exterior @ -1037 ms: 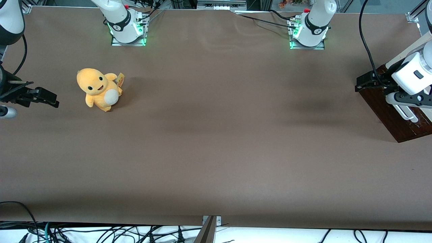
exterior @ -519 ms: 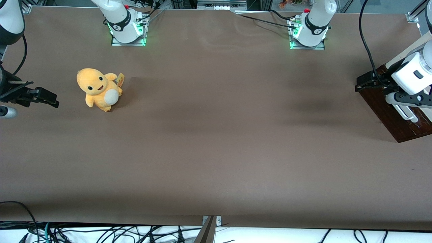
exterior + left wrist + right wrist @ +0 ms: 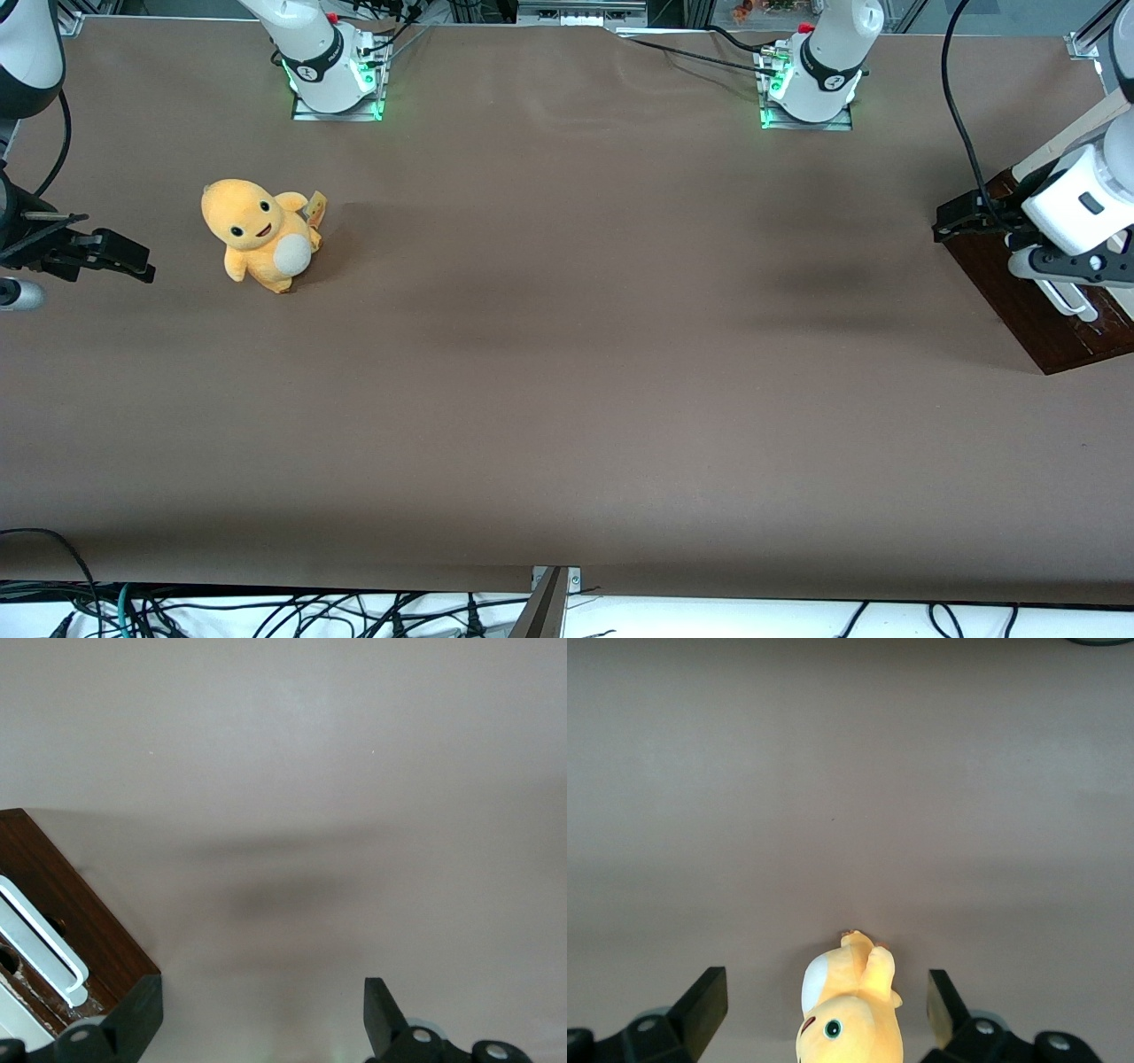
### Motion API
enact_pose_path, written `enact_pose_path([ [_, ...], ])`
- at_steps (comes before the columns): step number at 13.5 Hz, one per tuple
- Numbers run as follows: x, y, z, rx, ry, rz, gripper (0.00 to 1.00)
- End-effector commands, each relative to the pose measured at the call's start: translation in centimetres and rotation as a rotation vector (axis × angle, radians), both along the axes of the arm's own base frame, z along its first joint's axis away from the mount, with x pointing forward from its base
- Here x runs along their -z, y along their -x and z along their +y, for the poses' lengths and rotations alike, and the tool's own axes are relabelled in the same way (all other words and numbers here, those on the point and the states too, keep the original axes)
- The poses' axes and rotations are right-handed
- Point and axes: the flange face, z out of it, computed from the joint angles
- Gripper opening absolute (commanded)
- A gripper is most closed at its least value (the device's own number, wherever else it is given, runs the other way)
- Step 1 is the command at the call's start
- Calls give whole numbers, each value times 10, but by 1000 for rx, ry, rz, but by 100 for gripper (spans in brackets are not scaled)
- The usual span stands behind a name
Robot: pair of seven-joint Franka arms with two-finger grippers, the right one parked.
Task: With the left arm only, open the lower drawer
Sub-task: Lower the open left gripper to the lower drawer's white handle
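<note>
Front view: my left arm [image 3: 1076,208] has crept slightly farther from the camera above the lower drawer [image 3: 1032,297]; gripper [image 3: 261,1023] spread wide, holding nothing, handle [image 3: 40,943] probably not yet engaged.

Nothing you can actually read here

Closest thing to text is the small dark logo mark on the black band of each white arm base [image 3: 330,66] at the edge of the tabletop [image 3: 567,354] farthest from the front camera, and it's just a smudge, can't make out a single letter. The yellow plush toy [image 3: 257,235] has a little tag by its arm with some print on it, also unreadable. Wrist views show no writing at all.
</note>
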Motion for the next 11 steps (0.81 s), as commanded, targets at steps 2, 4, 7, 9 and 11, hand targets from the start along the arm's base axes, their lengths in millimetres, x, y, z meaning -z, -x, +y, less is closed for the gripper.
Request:
enact_pose_path([
  [2,39,-15,1,2,-129,70,100],
  [4,65,-22,1,-72,-167,111,100],
  [7,114,-29,-16,-190,-427,174,100],
  [9,150,-34,-20,-191,-538,211,100],
  [11,178,-38,-13,-208,-621,238,100],
])
